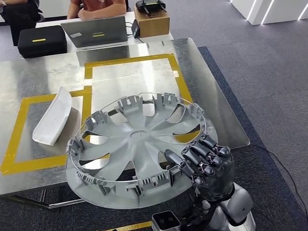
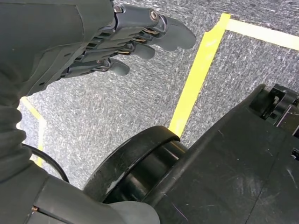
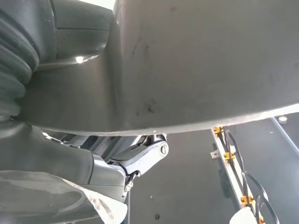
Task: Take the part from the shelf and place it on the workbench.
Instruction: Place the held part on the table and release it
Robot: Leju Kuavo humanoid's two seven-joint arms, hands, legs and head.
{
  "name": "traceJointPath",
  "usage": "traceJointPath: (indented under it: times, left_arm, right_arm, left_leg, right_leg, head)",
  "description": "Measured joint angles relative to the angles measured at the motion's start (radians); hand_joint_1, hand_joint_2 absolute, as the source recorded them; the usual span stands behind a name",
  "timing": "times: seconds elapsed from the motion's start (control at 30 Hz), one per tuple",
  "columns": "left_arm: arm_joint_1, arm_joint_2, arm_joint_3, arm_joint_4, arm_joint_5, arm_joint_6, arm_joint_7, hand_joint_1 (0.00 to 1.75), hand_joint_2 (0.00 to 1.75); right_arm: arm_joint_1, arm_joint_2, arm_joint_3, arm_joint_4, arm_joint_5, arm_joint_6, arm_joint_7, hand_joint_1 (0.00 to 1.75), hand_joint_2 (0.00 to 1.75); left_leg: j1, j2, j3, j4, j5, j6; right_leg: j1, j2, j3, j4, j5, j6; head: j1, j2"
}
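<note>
The metal workbench (image 1: 203, 96) ends in a near edge with grey carpet to the right, and bare taped surface lies open behind the part; a white curved piece (image 1: 52, 117) lies on the left; the grey wheel cover (image 1: 134, 144), spoked with clips round its rim, hangs over that near edge, inner side up; the right hand (image 1: 205, 163) grips its rim, fingers curled over; the left hand (image 2: 141, 32) hangs above the floor, fingers loosely extended, holding nothing.

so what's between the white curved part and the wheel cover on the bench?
In the head view, a yellow tape line and bare metal workbench lie between the white curved part and the wheel cover.
</note>
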Motion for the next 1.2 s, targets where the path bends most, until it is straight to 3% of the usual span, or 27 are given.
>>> traceJointPath:
  times: [0.7,0.73,0.87,1.2]
  left_arm:
    - [0.004,0.01,0.003,0.0,0.0,-0.012,0.0,0.0,1.75]
    - [0.004,0.01,0.004,0.0,0.0,-0.011,0.0,0.0,1.75]
    - [0.01,0.015,0.008,0.0,0.001,0.003,0.0,0.0,1.75]
    - [0.012,0.022,0.015,0.002,0.002,0.004,0.0,0.0,1.75]
  right_arm:
    - [-0.021,0.0,-0.116,0.074,0.081,0.0,0.001,1.75,1.75]
    - [-0.023,-0.001,-0.124,0.08,0.096,0.0,0.024,1.75,1.75]
    - [-0.049,-0.068,-0.127,0.127,0.176,0.0,0.294,1.75,1.75]
    - [-0.076,-0.15,-0.117,0.181,0.183,0.0,0.34,1.75,1.75]
  left_leg:
    - [0.0,0.0,0.0,0.0,0.0,0.0]
    - [0.0,0.0,0.0,0.0,0.0,0.0]
    - [0.0,0.0,-0.001,0.0,0.0,0.0]
    - [0.0,0.0,-0.001,0.001,0.0,0.0]
  right_leg:
    - [0.0,0.0,0.0,0.0,0.0,0.0]
    - [0.0,0.0,0.0,0.0,0.0,0.0]
    - [0.0,-0.001,0.0,0.0,0.0,0.0]
    - [0.0,-0.001,0.0,0.0,0.001,0.001]
  head:
    - [0.0,0.0]
    - [0.0,0.0]
    - [0.0,0.0]
    - [0.0,0.0]
